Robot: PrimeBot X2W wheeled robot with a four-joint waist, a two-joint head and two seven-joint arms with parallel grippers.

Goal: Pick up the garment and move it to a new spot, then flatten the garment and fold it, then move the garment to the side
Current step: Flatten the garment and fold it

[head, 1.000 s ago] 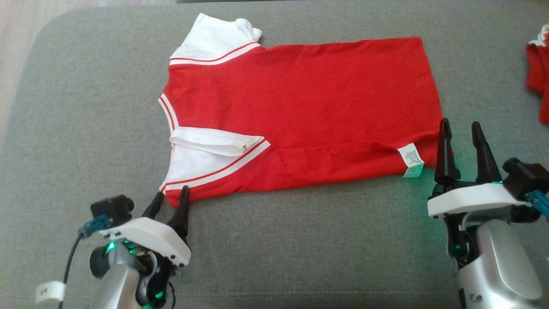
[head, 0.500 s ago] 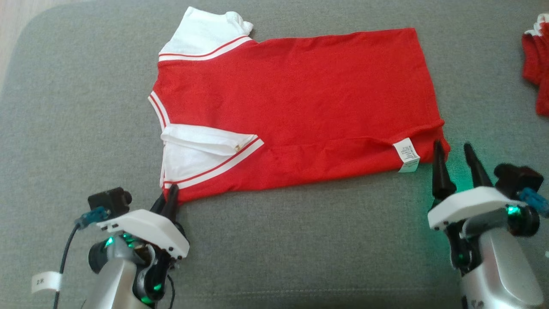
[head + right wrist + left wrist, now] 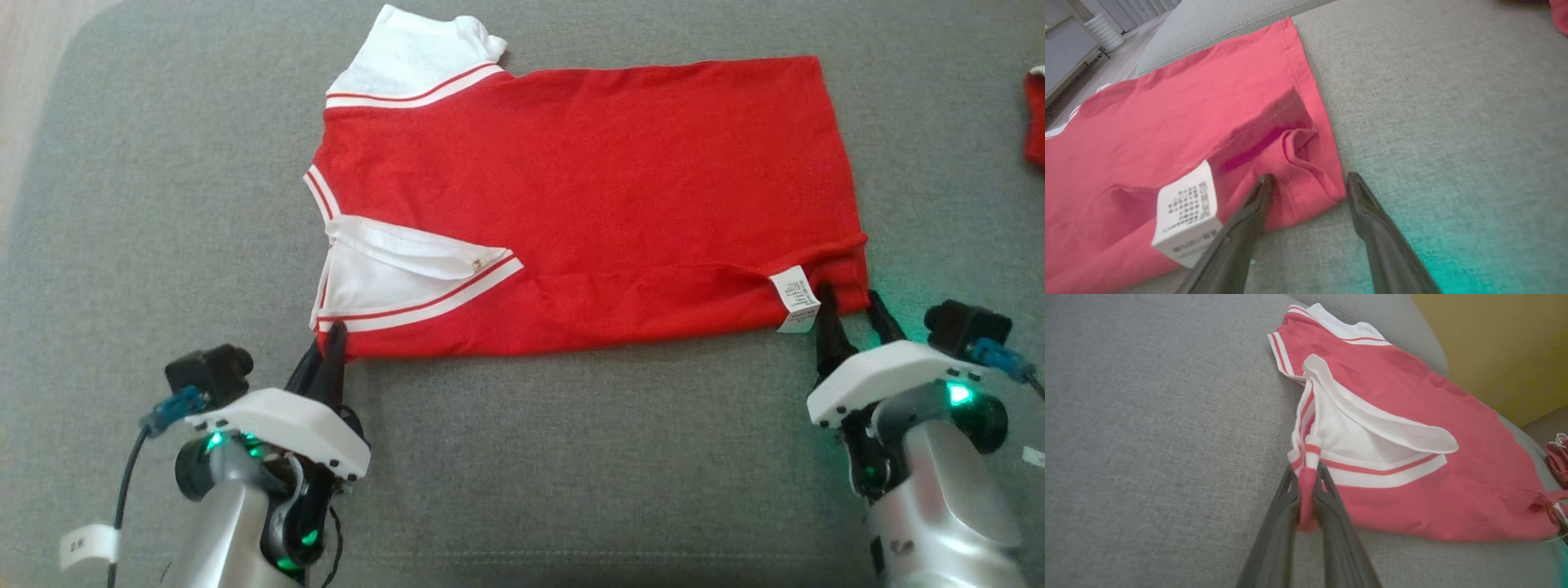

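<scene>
The red-and-white garment [image 3: 588, 204] lies flat on the grey cushion [image 3: 571, 457], its length running left to right before the robot. The left gripper [image 3: 331, 347] is clenched on its near left corner. The right gripper [image 3: 849, 292], jaws apart, straddles the near right hem corner beside the care label [image 3: 796, 298]. Another red cloth [image 3: 1035, 114] lies well apart at far right and looks unlikely to obstruct a lift.

Our left pincer [image 3: 1306, 473], open a second ago, has closed on the near corner of the red shirt [image 3: 588, 188]. Our right pincer [image 3: 1310, 176] has lowered to the hem [image 3: 1306, 81] and now straddles its near corner.
</scene>
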